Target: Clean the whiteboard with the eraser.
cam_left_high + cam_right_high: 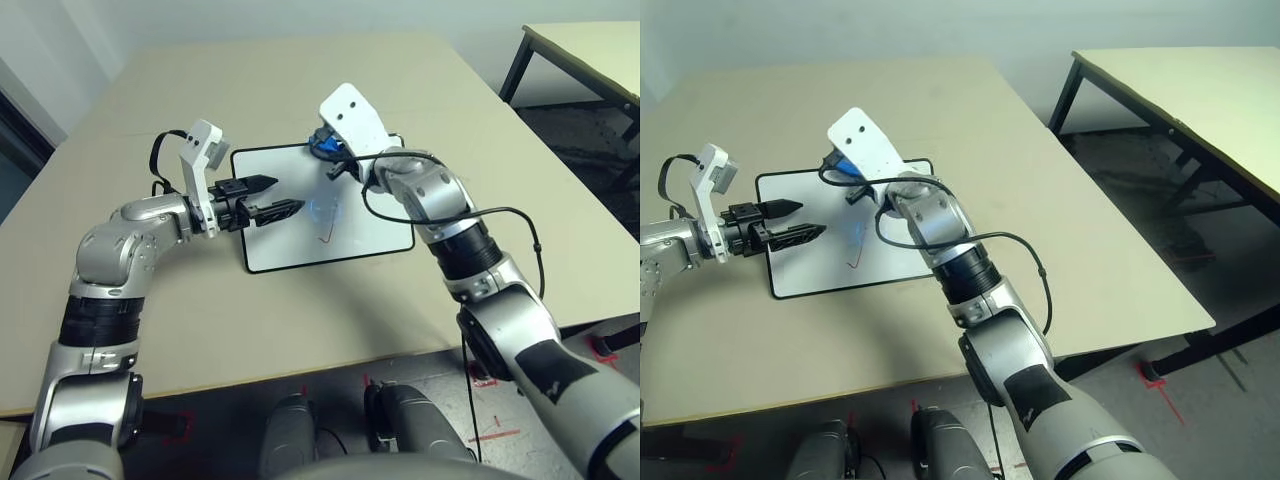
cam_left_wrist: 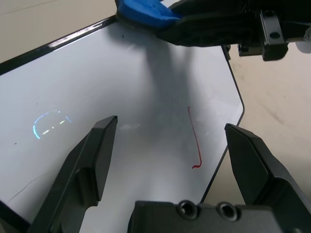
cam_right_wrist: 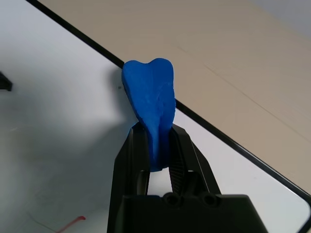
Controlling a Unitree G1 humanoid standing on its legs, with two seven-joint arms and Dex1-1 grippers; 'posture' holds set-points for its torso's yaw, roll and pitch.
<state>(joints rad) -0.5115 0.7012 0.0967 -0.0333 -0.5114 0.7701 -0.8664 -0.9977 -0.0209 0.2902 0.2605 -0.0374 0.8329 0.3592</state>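
gripper [image 3: 156, 130] partly hiding blue eraser [image 3: 149, 92]

The whiteboard [image 1: 335, 215] is finished in white, bordered in black, and marked with a hooked red line [image 2: 195, 141]. The eraser [image 3: 149, 92] is coloured solid blue. The tabletop [image 1: 250, 90] is finished in plain beige; silver, black and white sections are presented on the right arm [image 1: 985, 310].

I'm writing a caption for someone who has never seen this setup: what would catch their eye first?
Probably the bright blue eraser, clamped in the right gripper at the whiteboard's far edge. Next, the red pen stroke on the white surface nearer the robot, and the left gripper, its black fingers spread above the board.
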